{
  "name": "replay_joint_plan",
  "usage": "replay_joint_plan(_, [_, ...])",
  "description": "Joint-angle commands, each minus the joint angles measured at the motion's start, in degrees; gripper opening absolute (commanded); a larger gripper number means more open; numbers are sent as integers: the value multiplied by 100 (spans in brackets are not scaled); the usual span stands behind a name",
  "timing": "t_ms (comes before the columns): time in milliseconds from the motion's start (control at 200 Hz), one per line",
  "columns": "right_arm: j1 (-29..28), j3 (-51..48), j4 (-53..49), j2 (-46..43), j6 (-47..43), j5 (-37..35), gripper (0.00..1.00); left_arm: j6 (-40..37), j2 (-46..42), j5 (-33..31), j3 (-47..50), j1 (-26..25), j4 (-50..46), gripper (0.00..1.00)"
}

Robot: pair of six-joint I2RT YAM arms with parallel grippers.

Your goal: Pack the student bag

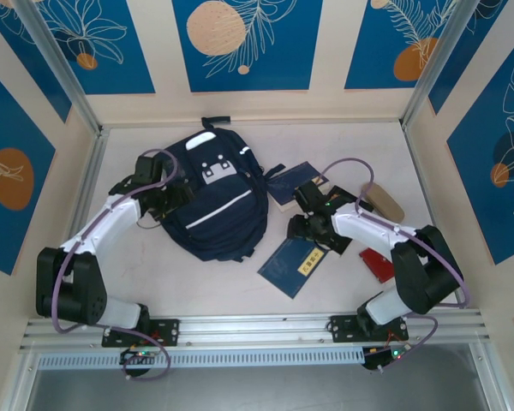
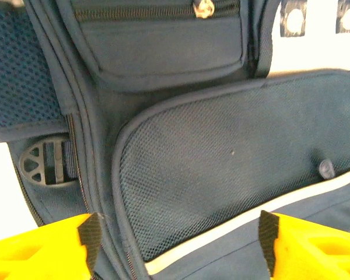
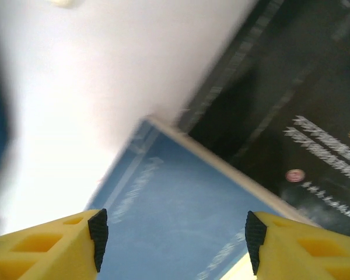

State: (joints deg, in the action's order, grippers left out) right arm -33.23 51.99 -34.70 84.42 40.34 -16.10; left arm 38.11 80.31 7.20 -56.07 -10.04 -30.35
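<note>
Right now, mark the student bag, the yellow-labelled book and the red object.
student bag (image 1: 216, 229): top external view, front panel.
yellow-labelled book (image 1: 287, 270): top external view, blue cover.
red object (image 1: 378, 265): top external view, its middle.

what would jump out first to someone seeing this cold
The student bag lies flat mid-table, far the biggest thing there. The left gripper hangs open over its mesh front, and the right gripper hangs open over a blue book to the bag's right.

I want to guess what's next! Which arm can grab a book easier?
Probably right: the right gripper is open over a blue book, while the left gripper faces the student bag, away from books.
</note>
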Motion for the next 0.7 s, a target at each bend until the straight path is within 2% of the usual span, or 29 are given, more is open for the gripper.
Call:
replay_joint_plan(0, [-343, 371, -136, -59, -65, 163, 67, -66, -205, 638, 286, -50, 288, 69])
replay_joint_plan(215, [-256, 1268, 579, 798, -113, 1233, 71, 133, -169, 642, 245, -556, 431, 62])
replay_joint_plan(320, [-115, 2065, 641, 1546, -320, 1241, 71, 241, 39, 673, 260, -713, 518, 56])
replay_joint_plan(505, [429, 3345, 543, 2838, -417, 1618, 70, 338, -44, 522, 349, -736, 447, 56])
replay_joint_plan(600, [508, 3790, 485, 3309, -578, 2418, 74, 267, -220, 409, 378, -736, 266, 58])
replay_joint_plan(695, [374, 3681, 754, 3399, -521, 3133, 74, 143, -396, 271, 395, -736, 31, 60])
